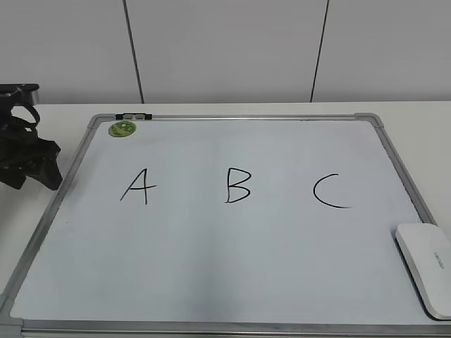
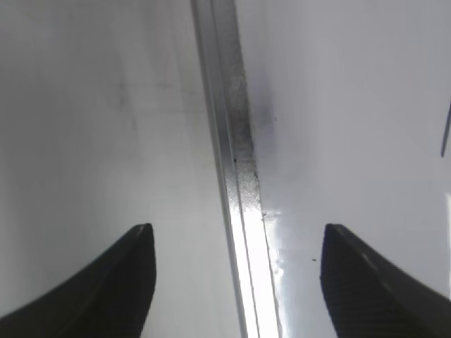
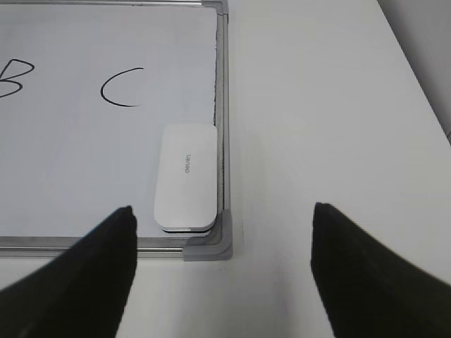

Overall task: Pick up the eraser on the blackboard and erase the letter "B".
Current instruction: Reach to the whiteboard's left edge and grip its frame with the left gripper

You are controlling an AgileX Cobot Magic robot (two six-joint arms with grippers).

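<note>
Black and spread wide with nothing between its jaws, the right gripper (image 3: 222, 271) hovers above the board's near right corner, so the reach is only starting: it must next descend onto the eraser (image 3: 186, 177) (lying inside the blackboard (image 1: 232, 328) frame, beside "C" (image 3: 120, 87)), before wiping the letter "B" (image 1: 238, 185).

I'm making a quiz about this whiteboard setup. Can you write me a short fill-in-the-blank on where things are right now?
1. On the blackboard, the letter "B" stands between the letters A and ____.
2. The eraser lies in the board's near ____ corner, as seen in the exterior view.
3. The round magnet by the far left corner is ____ in colour.
4. The right pincer is open and holds ____.

Missing words: C; right; green; nothing
</note>
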